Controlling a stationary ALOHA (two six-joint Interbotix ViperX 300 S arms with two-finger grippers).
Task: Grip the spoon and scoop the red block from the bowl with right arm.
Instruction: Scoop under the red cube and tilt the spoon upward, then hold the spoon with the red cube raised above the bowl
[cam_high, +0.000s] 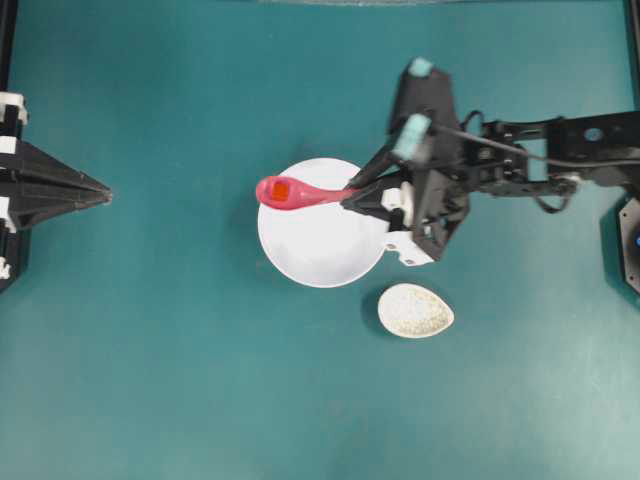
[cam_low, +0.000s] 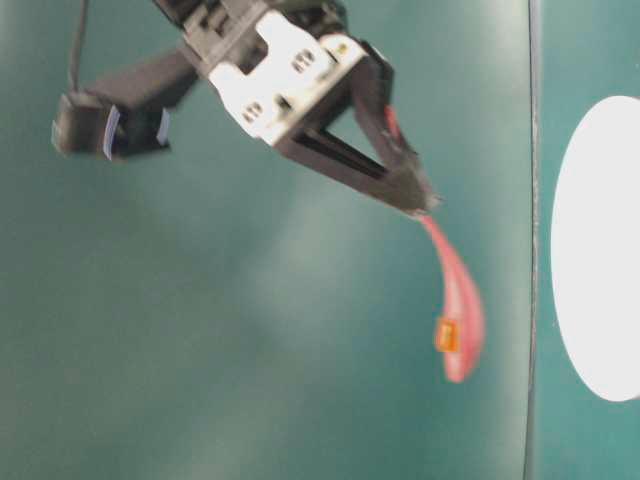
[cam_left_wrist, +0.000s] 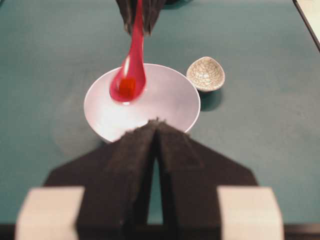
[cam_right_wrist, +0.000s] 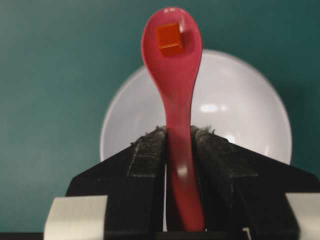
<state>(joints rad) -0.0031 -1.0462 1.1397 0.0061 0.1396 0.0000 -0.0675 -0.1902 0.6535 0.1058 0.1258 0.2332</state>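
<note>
Two grippers, two dishes, one spoon, one block. The right gripper (cam_high: 352, 196) clamps the spoon (cam_high: 300, 192) by its handle; the left gripper (cam_high: 100, 193) rests with jaws together, well apart. The bowl (cam_high: 320, 250) holds nothing visible. A small speckled dish (cam_high: 415, 311) sits near it. The spoon lies left-right in the overhead view, scoop leftward over the bowl's rim, carrying the red block (cam_high: 281, 189)

No readable text, label, brand, number or sign on anything.
</note>
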